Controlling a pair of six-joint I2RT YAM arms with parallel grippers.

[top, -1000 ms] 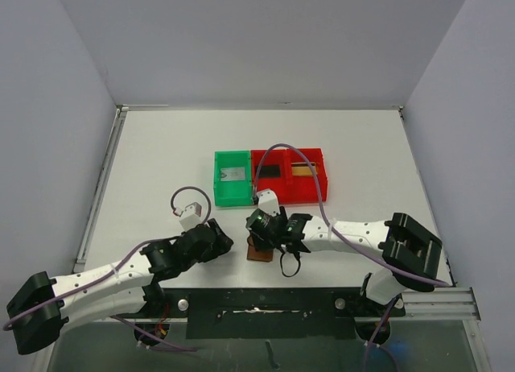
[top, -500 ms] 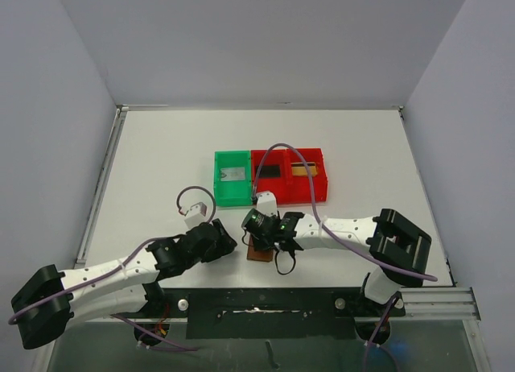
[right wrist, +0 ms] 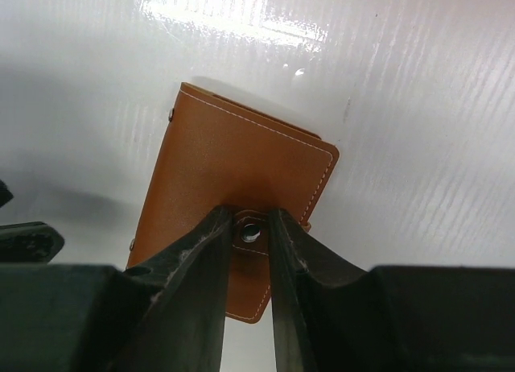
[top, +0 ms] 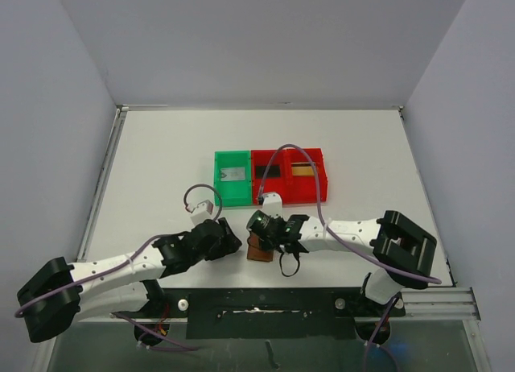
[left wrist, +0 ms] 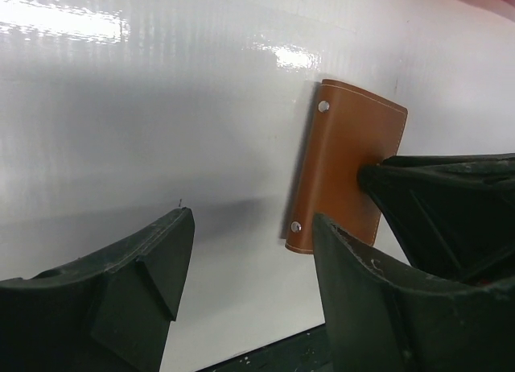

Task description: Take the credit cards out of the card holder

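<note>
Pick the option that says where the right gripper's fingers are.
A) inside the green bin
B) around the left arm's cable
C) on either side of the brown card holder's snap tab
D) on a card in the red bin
C: in the right wrist view the right gripper has one finger on each side of the snap tab of the card holder.

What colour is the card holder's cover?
The card holder is tan-brown with pale edge stitching; clearest in the right wrist view.
</note>
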